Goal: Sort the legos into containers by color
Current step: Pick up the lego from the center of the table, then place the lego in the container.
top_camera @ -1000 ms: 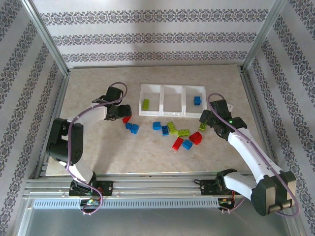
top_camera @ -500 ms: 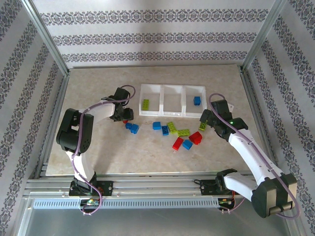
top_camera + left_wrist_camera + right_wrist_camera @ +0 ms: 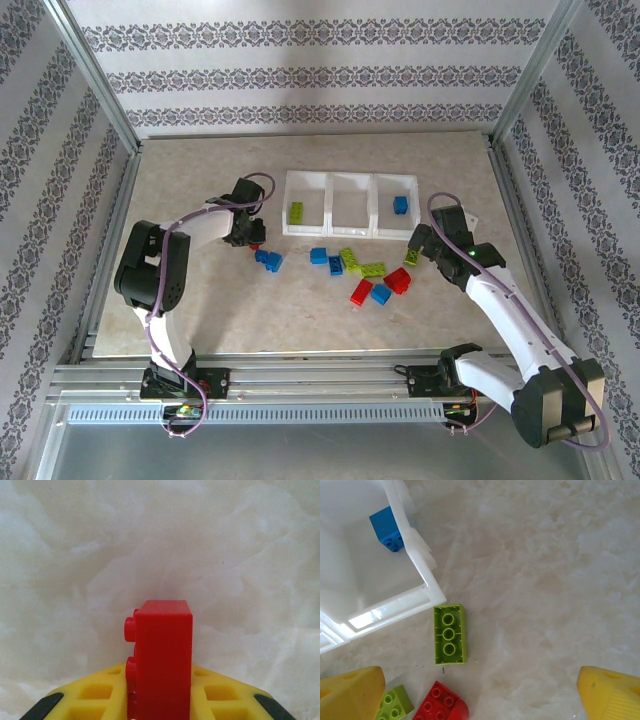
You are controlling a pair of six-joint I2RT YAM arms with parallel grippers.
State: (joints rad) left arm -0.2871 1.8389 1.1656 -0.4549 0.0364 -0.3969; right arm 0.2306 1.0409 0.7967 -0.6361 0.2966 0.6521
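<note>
Red brick (image 3: 162, 655) clamped in left pincer (image 3: 250, 238).
Next, lift it to the tray (image 3: 330, 233), empty middle compartment (image 3: 352, 208); right pincer (image 3: 480, 690) wide above lime brick (image 3: 450, 641).

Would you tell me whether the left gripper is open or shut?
Shut: the left gripper pinches the red brick between its yellow fingers.

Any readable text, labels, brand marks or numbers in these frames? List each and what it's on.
None readable.
Lime green brick: the studs show as plain rings, with no lettering legible.
Red brick: plain faces, no marking.
Tray: bare white walls, no label seen.
Wallpaper: ornamental stripes only, no letters.
</note>
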